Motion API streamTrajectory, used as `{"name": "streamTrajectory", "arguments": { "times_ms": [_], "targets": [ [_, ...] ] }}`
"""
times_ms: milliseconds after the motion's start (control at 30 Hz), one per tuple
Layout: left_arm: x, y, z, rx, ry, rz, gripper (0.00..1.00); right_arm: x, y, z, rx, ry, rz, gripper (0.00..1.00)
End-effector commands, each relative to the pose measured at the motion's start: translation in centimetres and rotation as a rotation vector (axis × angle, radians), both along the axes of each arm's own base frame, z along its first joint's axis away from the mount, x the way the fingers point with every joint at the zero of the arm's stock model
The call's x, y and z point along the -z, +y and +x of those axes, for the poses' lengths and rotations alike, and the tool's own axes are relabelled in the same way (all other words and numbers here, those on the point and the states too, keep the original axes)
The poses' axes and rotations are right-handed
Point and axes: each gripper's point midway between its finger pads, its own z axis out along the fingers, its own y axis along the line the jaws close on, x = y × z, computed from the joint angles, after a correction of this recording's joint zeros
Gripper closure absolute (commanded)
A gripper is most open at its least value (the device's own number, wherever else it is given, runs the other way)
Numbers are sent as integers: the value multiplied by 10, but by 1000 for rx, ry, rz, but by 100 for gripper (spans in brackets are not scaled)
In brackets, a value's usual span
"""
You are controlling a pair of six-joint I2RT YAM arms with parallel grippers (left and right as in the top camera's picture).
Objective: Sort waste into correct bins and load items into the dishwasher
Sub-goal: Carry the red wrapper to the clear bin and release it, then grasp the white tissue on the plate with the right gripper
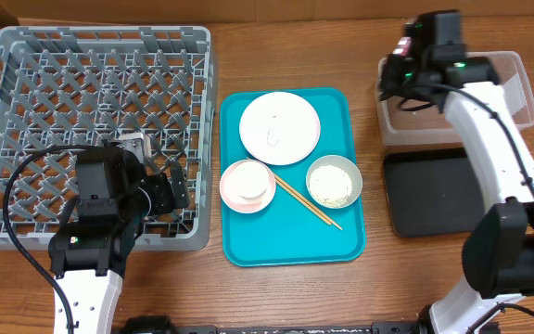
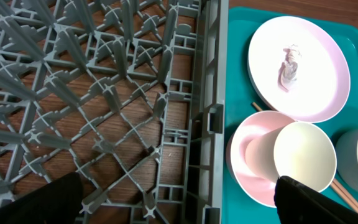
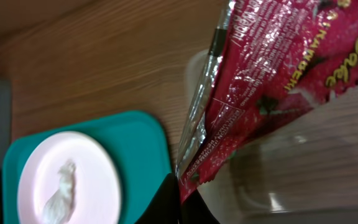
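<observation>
My right gripper [image 1: 406, 72] is shut on the red snack wrapper [image 3: 278, 74] and holds it over the left edge of the clear tub [image 1: 517, 93]; its fingers also show in the right wrist view [image 3: 188, 202]. My left gripper [image 1: 170, 190] is open and empty above the front right corner of the grey dish rack [image 1: 91, 83]. The teal tray [image 1: 286, 246] holds the white plate [image 1: 297, 113] with the white scrap [image 1: 273, 133], the pink bowl [image 1: 228, 176] with the small cup [image 2: 303, 155] in it, the grey bowl [image 1: 354, 172] of rice [image 1: 332, 184], and the chopsticks [image 1: 309, 202].
The black tray [image 1: 434, 195] lies in front of the clear tub at the right. The dish rack fills the left side, and its right wall [image 2: 210, 118] runs next to the teal tray. Bare wooden table lies in front of the tray.
</observation>
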Motion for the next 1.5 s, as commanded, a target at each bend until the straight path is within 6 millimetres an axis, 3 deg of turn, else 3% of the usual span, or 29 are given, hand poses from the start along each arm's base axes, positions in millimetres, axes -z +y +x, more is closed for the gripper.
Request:
{"name": "streamTrajectory", "arguments": {
  "times_ms": [0,33,67,100,233,333,433,633,667,800,1033,1367,1467],
  "targets": [
    [-12,-3,5,11,-29,-10,0,-6,-33,3,64,-13,8,86],
    [-12,-3,6,11,-32,-10,0,-6,-33,3,56,-9,32,67],
    [-12,-3,6,11,-33,-10,0,-7,-31,2,44,-7,61,22],
    [-13,-3,6,11,-35,-10,0,-7,-28,1,32,-5,79,15],
    [-13,-3,6,11,-35,-10,0,-9,-16,-3,1,5,115,23],
    [-13,-3,6,11,-36,-10,0,-18,28,-9,-123,3,227,25],
    [-13,-3,7,11,-38,-10,0,-15,71,-19,-248,12,200,24],
    [-13,-3,7,11,-38,-10,0,9,135,-36,-358,47,57,24],
    [-13,-3,7,11,-38,-10,0,17,155,-44,-402,65,51,24],
    [-13,-3,7,11,-37,-10,0,45,196,-61,-482,119,26,25],
    [-13,-3,7,11,-37,-10,0,93,228,-65,-418,189,15,36],
    [-13,-3,7,11,-38,-10,0,131,245,-57,-377,217,50,39],
    [-13,-3,7,11,-38,-10,0,136,246,-57,-378,222,48,48]
  ]
}}
